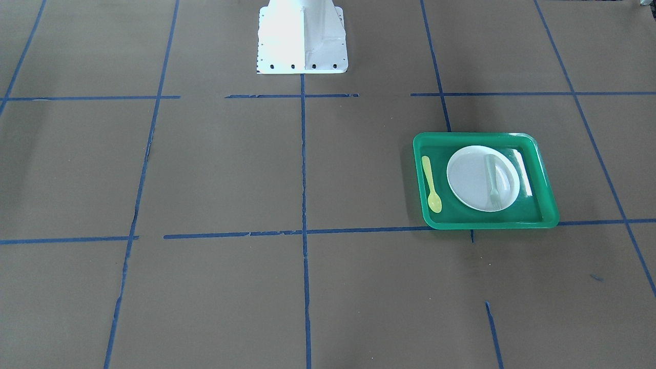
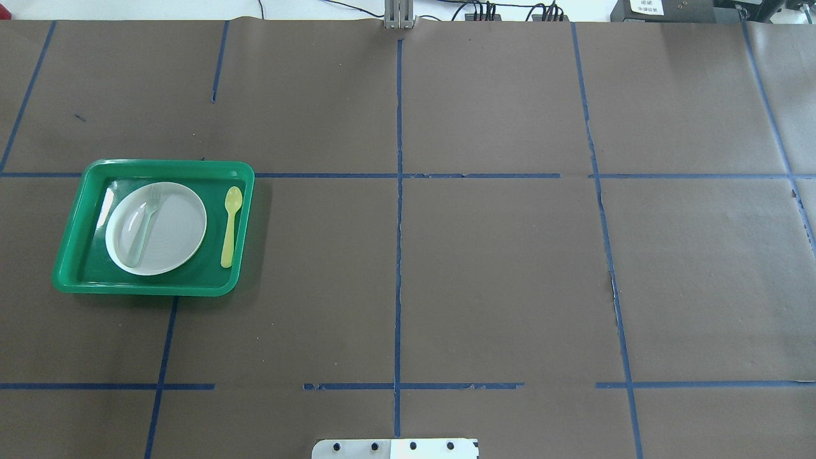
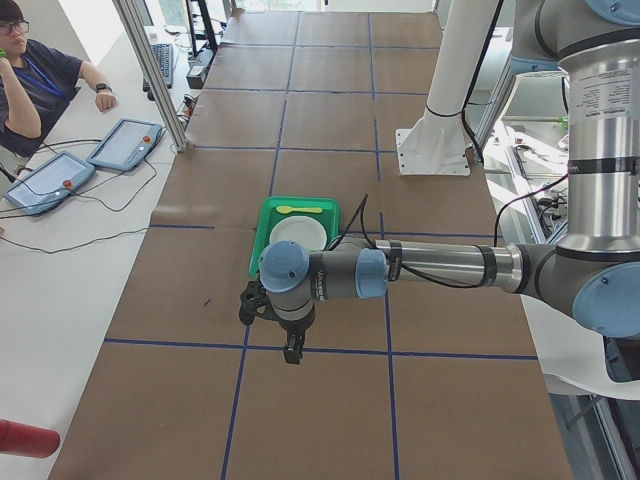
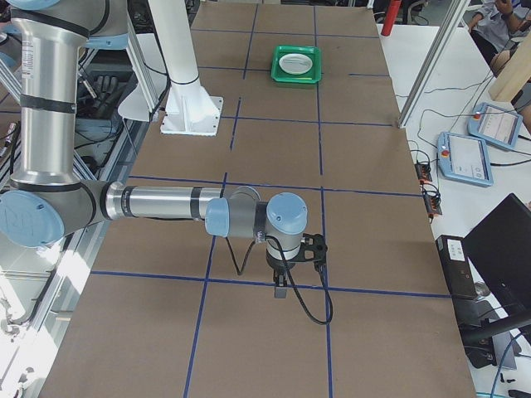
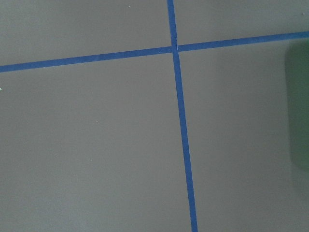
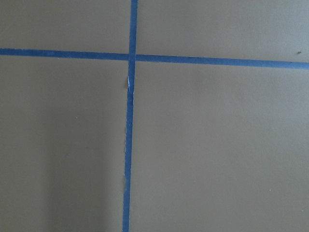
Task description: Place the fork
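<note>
The fork (image 2: 143, 226) lies flat on the plate (image 2: 175, 233), on the plate's half towards the robot's left, with its tines pointing away from the robot. The plate sits inside the tray (image 2: 146, 290), which rests on the robot's left part of the table (image 2: 497, 268). The spoon (image 2: 229, 226) lies on the tray floor just beside the plate, on the side nearer the table's middle, apart from the fork and roughly parallel to it, bowl end also away from the robot.

The left claw (image 3: 292, 352) hangs fingers-down over bare brown paper near the tray, high above a line of blue tape (image 3: 330, 350). It touches nothing that I can make out. It shows only from the table's end (too small and dark from here), so I cannot tell how wide it stands, but it grips nothing. The left wrist view catches a green blur of the tray at its right edge.

The right claw (image 4: 280, 290) hangs the same way at the table's other end, well apart from the tray. Its spread I cannot tell either.
</note>
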Action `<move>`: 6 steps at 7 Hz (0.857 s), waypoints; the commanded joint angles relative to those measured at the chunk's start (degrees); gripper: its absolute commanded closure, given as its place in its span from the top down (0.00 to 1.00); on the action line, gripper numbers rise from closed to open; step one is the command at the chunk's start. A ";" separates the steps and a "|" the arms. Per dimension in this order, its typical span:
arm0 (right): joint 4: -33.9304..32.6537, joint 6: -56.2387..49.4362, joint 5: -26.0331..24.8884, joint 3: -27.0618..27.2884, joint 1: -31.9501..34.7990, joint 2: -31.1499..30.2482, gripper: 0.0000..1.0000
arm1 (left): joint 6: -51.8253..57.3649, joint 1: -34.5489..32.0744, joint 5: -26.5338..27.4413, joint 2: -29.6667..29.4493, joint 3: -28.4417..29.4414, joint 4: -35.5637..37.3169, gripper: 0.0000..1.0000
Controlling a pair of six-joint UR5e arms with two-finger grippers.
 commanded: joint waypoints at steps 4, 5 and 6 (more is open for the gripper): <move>0.00 -0.07 0.00 0.00 0.00 0.00 1.00 | -0.79 2.97 0.61 -4.49 -3.38 -5.50 1.00; 0.00 -0.07 0.00 0.00 0.00 0.00 1.00 | -1.83 4.99 2.53 -4.32 -5.93 -5.80 1.00; 0.00 0.02 0.00 0.00 0.00 0.00 1.00 | -6.28 8.14 2.72 -4.49 -8.39 -5.98 1.00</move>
